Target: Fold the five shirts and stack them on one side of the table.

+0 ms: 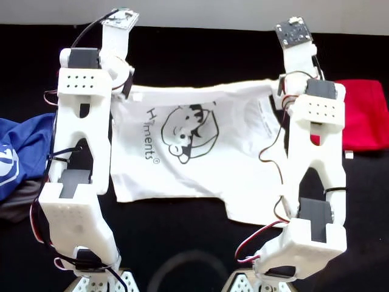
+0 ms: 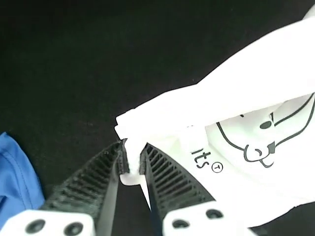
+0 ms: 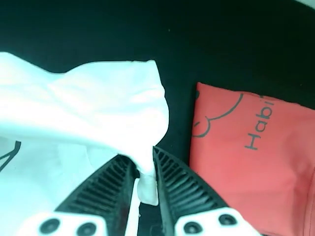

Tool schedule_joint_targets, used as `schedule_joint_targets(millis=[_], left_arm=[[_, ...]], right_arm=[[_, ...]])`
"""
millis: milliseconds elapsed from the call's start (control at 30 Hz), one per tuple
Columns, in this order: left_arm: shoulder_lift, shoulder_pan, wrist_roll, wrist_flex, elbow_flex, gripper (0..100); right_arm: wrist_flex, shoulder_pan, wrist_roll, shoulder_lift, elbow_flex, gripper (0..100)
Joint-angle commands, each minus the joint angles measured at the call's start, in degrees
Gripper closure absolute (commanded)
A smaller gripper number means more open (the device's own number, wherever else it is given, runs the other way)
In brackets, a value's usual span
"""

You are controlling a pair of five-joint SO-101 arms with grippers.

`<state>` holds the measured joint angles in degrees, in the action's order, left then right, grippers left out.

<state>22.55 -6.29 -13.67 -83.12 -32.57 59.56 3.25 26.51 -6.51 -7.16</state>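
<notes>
A white shirt (image 1: 200,152) with a cartoon print lies spread on the black table between the two arms. My left gripper (image 2: 132,160) is shut on the white shirt (image 2: 236,113) at its far left corner, near the table's back. My right gripper (image 3: 143,164) is shut on the white shirt (image 3: 93,103) at its far right corner. In the high view the left gripper (image 1: 124,85) and right gripper (image 1: 281,85) hold the far edge stretched between them. A folded red shirt (image 1: 363,115) lies at the right side, and beside the right gripper the red shirt (image 3: 251,157) shows its print.
A blue shirt (image 1: 21,152) lies crumpled at the table's left edge over a grey garment (image 1: 18,207). The blue shirt (image 2: 15,172) is close beside the left gripper. The black table (image 1: 200,55) shows bare cloth at the back and at the front middle.
</notes>
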Motion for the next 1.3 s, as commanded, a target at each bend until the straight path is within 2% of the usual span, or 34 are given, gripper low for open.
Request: schedule_joint_targets(millis=[0, 367, 600, 700, 800, 900, 967, 1100, 1267], left_arm=[[0.0, 0.4, -0.6, -3.5, -2.3, 99], [0.4, 0.1, -0.5, -4.6, -1.6, 99], [0.4, 1.5, -0.6, -15.3, -1.4, 99], [0.0, 2.3, -0.4, -17.5, -1.3, 99], [-3.7, 2.9, -0.3, -17.4, 1.6, 99], [-9.1, 5.1, -0.3, -17.3, 7.5, 99], [-11.8, 5.8, -0.3, -15.2, 13.3, 99], [-13.8, 5.4, -0.3, -4.9, 28.4, 99], [-12.9, 6.3, -0.2, 2.3, 38.7, 96]], right_arm=[[4.0, -0.3, 0.1, 0.1, -2.7, 99.2], [5.5, -0.4, 0.1, 0.4, -2.6, 99.2], [14.5, -0.3, 0.1, 0.6, -2.7, 99.2], [18.2, -0.3, 0.1, 2.3, -2.5, 99.2], [18.9, 0.0, 0.1, 7.3, 1.4, 99.2], [16.2, -0.3, 0.1, 13.9, 11.7, 99.2], [11.8, -0.2, 0.1, 18.5, 20.8, 99.2], [0.3, 0.7, 0.1, 26.2, 38.1, 99.2], [-6.5, 0.9, 0.1, 31.0, 49.1, 99.2]])
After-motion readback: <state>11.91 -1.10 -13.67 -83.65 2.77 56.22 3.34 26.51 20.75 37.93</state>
